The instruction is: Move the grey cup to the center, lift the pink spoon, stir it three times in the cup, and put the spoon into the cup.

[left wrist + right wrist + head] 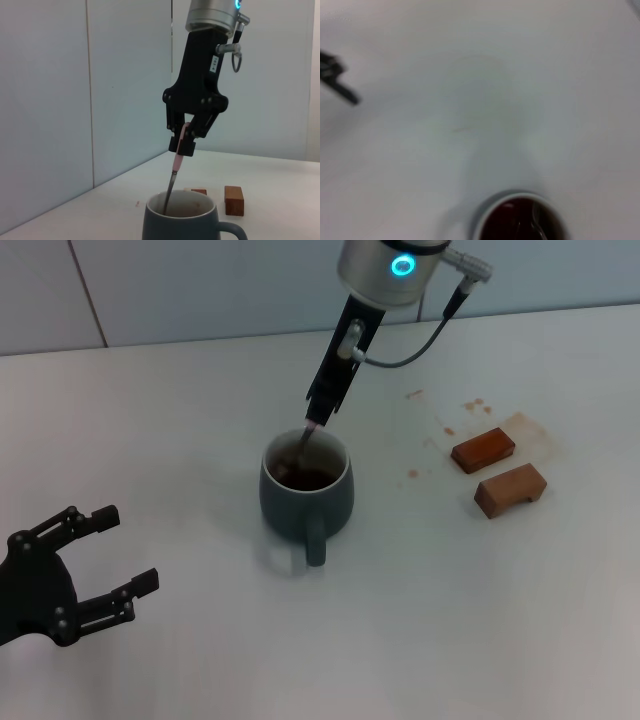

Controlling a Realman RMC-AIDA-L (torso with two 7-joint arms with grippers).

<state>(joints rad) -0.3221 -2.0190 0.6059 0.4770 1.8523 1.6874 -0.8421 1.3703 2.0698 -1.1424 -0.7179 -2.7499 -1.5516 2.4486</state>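
Note:
The grey cup (305,495) stands upright near the middle of the table, handle toward me, with brown liquid inside. It also shows in the left wrist view (182,222) and the right wrist view (520,220). My right gripper (318,412) hangs just above the cup's far rim, shut on the pink spoon (309,440). The spoon (176,167) hangs nearly upright with its metal end down inside the cup. My left gripper (112,552) is open and empty, low at the left, well apart from the cup.
Two small brown blocks (483,449) (510,489) lie to the right of the cup, with brown stains (445,425) on the table near them. A pale wall runs along the table's far edge.

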